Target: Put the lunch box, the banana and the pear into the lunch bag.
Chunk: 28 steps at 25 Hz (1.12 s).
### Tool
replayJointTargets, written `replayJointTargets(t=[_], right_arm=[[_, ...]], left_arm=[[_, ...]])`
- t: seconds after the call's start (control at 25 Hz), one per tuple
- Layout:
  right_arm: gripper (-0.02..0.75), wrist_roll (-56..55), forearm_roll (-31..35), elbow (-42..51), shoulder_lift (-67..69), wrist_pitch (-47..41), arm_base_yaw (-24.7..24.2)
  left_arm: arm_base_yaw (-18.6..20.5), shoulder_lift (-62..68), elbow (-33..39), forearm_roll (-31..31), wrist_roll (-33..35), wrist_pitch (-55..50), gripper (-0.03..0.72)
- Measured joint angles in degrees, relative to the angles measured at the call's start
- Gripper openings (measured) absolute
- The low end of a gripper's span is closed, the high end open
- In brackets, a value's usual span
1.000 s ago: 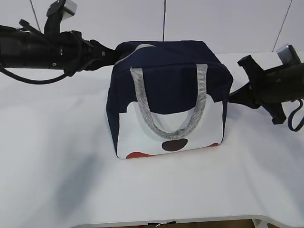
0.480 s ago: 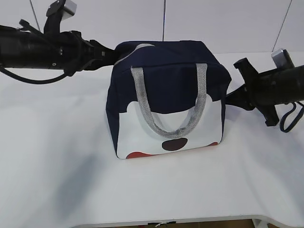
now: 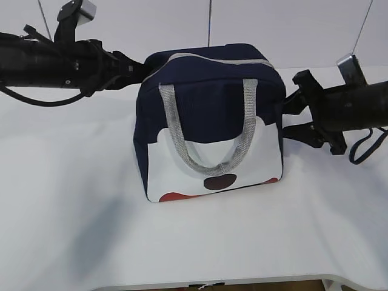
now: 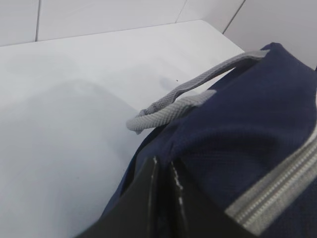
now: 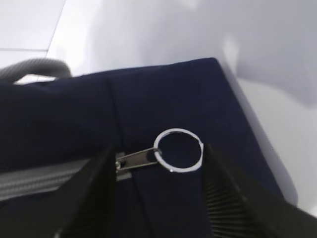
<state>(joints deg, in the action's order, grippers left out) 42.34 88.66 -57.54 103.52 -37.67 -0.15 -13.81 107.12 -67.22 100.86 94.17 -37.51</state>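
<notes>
Bag (image 3: 209,121) top now zipped flat, mid-frame. Left gripper (image 4: 163,171) pinches bag's left corner; right gripper (image 5: 156,158) spread around ring pull (image 5: 179,150). Risk: ring slips, zipper stalls.

Lab-like test bench; bare white table (image 3: 73,200) (white panelled wall (image 3: 291,30) behind).

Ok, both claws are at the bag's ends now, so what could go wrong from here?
The right claw is open around the ring pull without touching it; closing off-centre could miss the thin ring. The left claw looks shut on fabric at the lunch bag corner; if it slips, the bag may slide on the table.
</notes>
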Motion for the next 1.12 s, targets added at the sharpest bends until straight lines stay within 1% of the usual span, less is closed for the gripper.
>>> replayJointTargets(t=[0.24, 0.36, 0.48, 0.6, 0.68, 0.88, 1.0, 1.12], right_arm=[[0.463, 5.87, -0.13, 0.0, 0.0, -5.26, -0.16], [0.463, 7.85, -3.55, -1.06, 0.0, -6.91, -1.23], [0.463, 8.47, -10.94, -3.35, -0.23, -9.05, -3.6], [0.463, 8.5, -18.92, -6.12, -0.87, -13.26, -6.22], [0.463, 8.77, -24.19, -8.17, -0.99, -16.62, -6.98], [0.463, 10.38, -37.96, -15.18, -0.99, -25.24, -7.01], [0.463, 10.64, -42.72, -19.85, -0.99, -29.71, -7.01], [0.463, 10.64, -44.05, -23.83, -0.99, -30.84, -7.01]], left_arm=[[0.0, 0.0, 0.0, 0.0, 0.0, 0.22, -0.011], [0.0, 0.0, 0.0, 0.0, 0.0, 0.22, -0.01], [0.0, 0.0, 0.0, 0.0, 0.0, 0.22, -0.01], [0.0, 0.0, 0.0, 0.0, 0.0, 0.22, -0.009], [0.0, 0.0, 0.0, -0.47, 0.0, 0.1, -0.009], [0.04, 0.0, 0.0, -3.32, 0.0, -1.83, -0.008], [0.04, 0.0, 0.0, -4.71, 0.0, -2.52, -0.007], [0.04, 0.0, 0.0, -5.76, 0.0, -2.77, -0.003]])
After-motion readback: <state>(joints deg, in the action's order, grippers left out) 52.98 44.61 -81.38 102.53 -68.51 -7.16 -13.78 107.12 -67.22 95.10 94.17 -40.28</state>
